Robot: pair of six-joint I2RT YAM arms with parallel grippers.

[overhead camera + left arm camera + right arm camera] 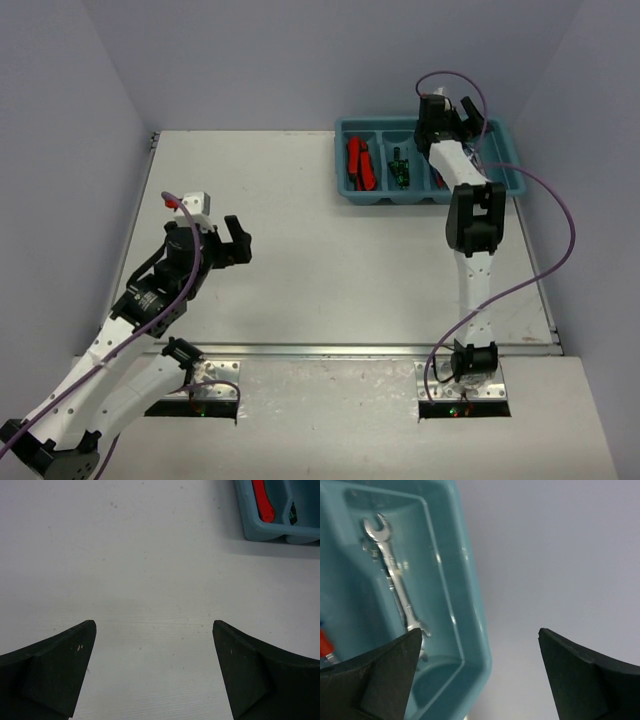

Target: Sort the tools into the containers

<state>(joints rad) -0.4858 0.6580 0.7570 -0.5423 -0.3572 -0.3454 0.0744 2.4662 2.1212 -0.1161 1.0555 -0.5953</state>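
Sorting looks all but finished, judging from how things lie. The tray (pixel 495 150) sits at the far right of the desk (pixel 290 210), and its compartments are filled by kind. The red-and-black folding knives (pixel 358 163) lie in the leftmost one, and the thin screwdrivers (pixel 400 167) in the one beside it. The silver wrenches (pixel 395 580) lie lengthwise in the rightmost one, nearer its inner divider than its outer wall.

The right arm covers most of the third compartment from above, so I cannot confirm what it holds. A scrap of red and blue at the left edge of the right wrist view may be a blue-handled screwdriver there.

The right tool (pixel 447 112) hangs over the far right end of the tray. Its fingers are spread wide with nothing between them, and the wrenches lie in the compartment apart from them. The left tool (pixel 238 240) is likewise spread and carrying nothing, well apart from the tray over the left side of the desk. Its wrist view shows only bare surface between the fingers, with the tray's near corner at the upper right.

No loose item shows on the desk from above. As I judge it, nothing is left to pick up unless something is hidden under an arm.
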